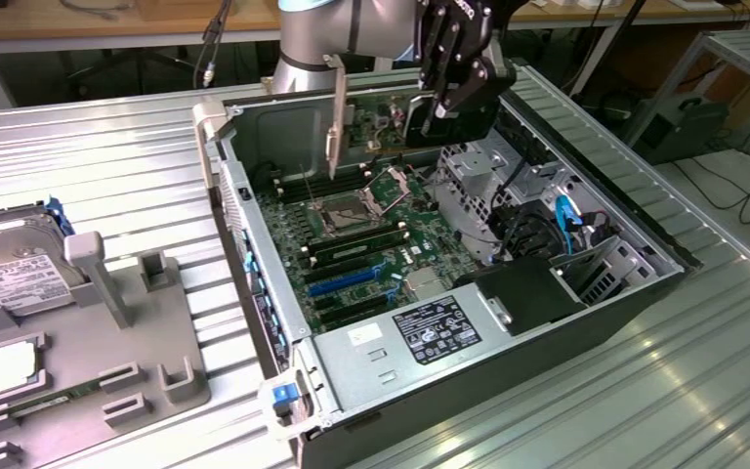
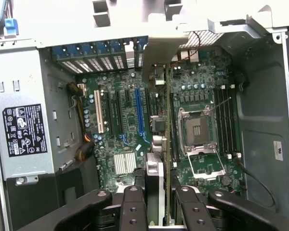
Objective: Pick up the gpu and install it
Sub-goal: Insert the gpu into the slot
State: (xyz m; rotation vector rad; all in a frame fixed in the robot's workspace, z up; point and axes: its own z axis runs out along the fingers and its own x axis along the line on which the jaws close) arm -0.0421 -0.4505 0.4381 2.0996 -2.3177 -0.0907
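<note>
**The gripper [image 1: 437,115] is holding the gpu [image 1: 389,132] over the open computer case [image 1: 247,283].**
Exterior view: partly closed jaws are clamping the card upright at the case's twelve o'clock end, with its silver bracket [image 1: 336,117] at the gripper's nine o'clock. Wrist view: the gpu [image 2: 158,125] is hanging edge-on above the motherboard [image 2: 125,120], beside the CPU socket [image 2: 197,130].

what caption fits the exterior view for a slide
Gripper holds the gpu on edge over the motherboard of the open computer case
</note>
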